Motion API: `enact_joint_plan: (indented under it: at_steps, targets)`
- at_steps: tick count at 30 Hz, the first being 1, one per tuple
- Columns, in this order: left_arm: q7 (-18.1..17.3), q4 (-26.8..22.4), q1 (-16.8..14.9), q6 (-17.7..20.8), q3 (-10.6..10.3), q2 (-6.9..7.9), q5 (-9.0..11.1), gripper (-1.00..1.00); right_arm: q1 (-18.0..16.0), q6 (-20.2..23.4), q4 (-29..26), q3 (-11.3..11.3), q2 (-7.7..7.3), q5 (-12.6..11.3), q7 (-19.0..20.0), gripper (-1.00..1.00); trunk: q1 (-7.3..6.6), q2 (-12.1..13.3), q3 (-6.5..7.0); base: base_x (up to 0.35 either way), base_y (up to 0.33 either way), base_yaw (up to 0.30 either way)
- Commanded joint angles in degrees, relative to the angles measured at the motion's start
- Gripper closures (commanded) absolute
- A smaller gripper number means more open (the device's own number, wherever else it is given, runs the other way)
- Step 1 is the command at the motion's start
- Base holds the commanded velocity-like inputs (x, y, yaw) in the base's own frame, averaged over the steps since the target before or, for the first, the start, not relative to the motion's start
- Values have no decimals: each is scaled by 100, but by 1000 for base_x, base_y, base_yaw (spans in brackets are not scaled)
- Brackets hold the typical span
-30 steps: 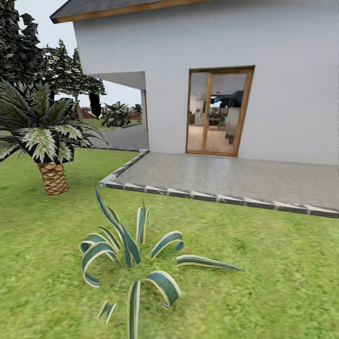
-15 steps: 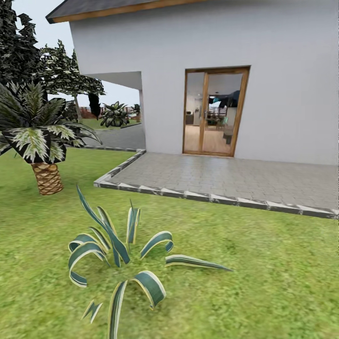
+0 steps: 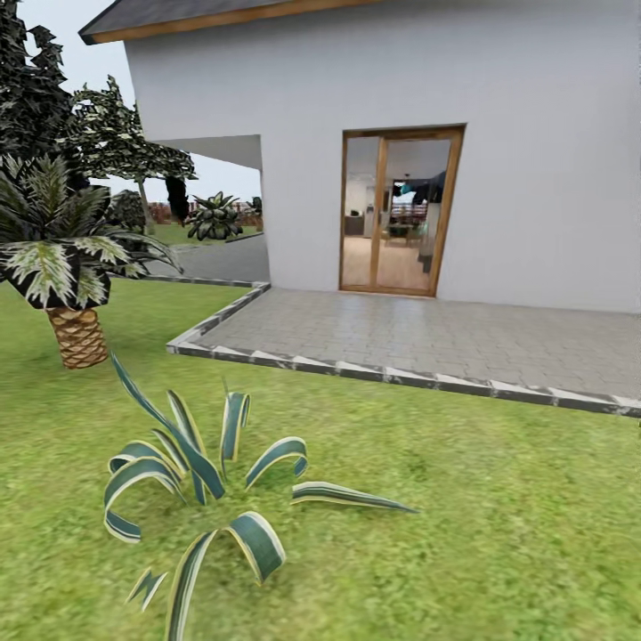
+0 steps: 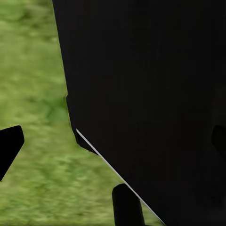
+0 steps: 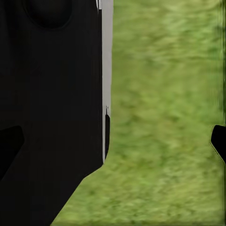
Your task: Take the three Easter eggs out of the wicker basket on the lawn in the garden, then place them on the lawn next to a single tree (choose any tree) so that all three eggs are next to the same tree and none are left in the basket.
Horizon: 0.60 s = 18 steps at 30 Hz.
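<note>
The head view has swung right, sliding the striped plant [image 3: 200, 485] and palm [image 3: 62, 267] leftward over the lawn [image 3: 499, 499]; eggs and basket unseen, both grippers' jaws unreadable, so searching continues.

Ahead of me the lawn [image 3: 499, 499] spreads flat and mottled green up to the paved terrace edge. Below both my wrists I see the same blurred grass.

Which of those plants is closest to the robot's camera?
The striped agave, low in the head view on the lawn. The palm stands farther back at the left, and a small bush far beyond.
</note>
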Motion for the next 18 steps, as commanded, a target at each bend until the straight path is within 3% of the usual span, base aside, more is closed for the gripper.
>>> enact_joint_plan:
  at_steps: [1, 18]
  targets:
    - [-13, -14, 4, 1, 1, 2, -33, -100, -1, 3, -1, 5, 1, 9, -8, -100, 0, -2, -3, 0, -300, 0]
    - [-15, -14, 4, 1, 1, 2, -33, -100, -1, 3, -1, 13, -1, 0, 0, -100, 0, -2, -3, 0, -300, 0]
